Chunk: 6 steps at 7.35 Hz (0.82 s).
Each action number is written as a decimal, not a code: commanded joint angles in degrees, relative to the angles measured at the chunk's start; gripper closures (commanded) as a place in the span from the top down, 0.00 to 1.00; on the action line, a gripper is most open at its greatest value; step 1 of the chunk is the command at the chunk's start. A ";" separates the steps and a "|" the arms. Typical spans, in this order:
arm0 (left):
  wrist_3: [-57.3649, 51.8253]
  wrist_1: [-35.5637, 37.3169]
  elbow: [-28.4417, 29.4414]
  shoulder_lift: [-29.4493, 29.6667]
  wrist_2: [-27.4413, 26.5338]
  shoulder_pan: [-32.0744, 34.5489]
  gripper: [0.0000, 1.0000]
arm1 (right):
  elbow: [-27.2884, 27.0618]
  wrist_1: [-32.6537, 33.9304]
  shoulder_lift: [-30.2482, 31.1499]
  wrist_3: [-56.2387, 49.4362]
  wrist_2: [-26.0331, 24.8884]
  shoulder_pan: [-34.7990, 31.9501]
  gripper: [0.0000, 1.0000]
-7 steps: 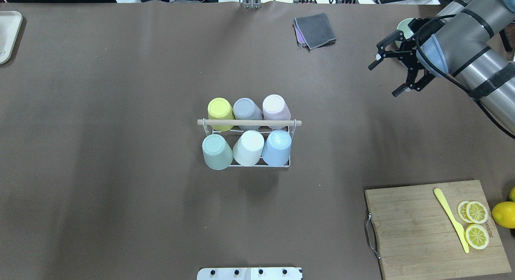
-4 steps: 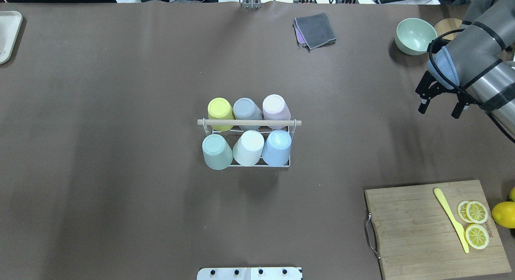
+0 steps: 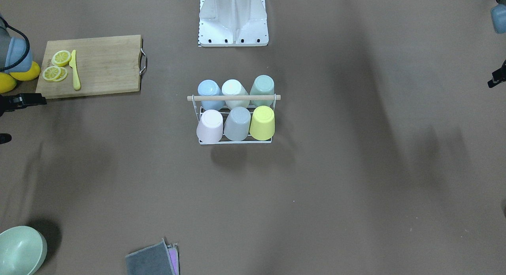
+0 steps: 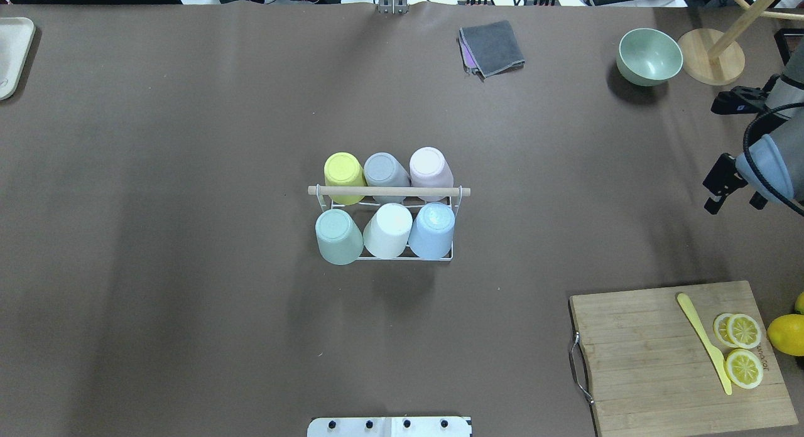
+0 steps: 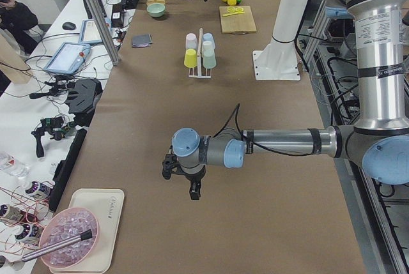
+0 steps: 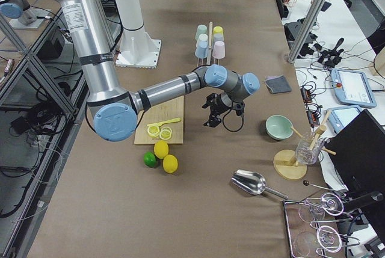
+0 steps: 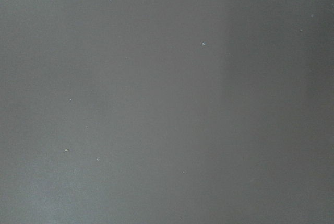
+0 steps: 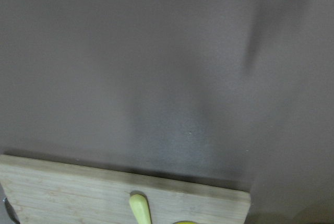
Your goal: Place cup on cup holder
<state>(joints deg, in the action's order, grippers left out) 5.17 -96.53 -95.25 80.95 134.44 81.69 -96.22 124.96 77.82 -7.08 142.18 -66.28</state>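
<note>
Right pincer (image 4: 733,203) wide and empty, left pincer (image 5: 181,184) gap untellable; white wire, wooden-rodded cup holder (image 4: 389,191) full with six upturned pastel cups (image 4: 388,230); likely done, parking next.

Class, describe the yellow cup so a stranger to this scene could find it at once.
In the middle of the brown table stands a white wire cup holder with a wooden rod on top, carrying six upturned cups in two rows. In the overhead view the yellow cup ends the far row on the left, beside a grey cup; no other cup is yellow.
</note>
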 commanded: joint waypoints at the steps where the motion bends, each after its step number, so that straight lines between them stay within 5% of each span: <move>1: 0.11 -2.60 0.06 -0.71 0.03 0.04 0.97 | -3.88 -10.30 7.49 0.40 0.02 -5.66 0.95; 6: 0.11 -2.70 0.33 -0.71 0.03 0.04 0.97 | -6.94 -19.75 15.68 7.49 -4.07 -13.86 0.86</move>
<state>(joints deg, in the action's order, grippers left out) 5.27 -99.21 -94.99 80.25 134.47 81.74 -101.42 106.05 91.63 -2.94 140.82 -78.54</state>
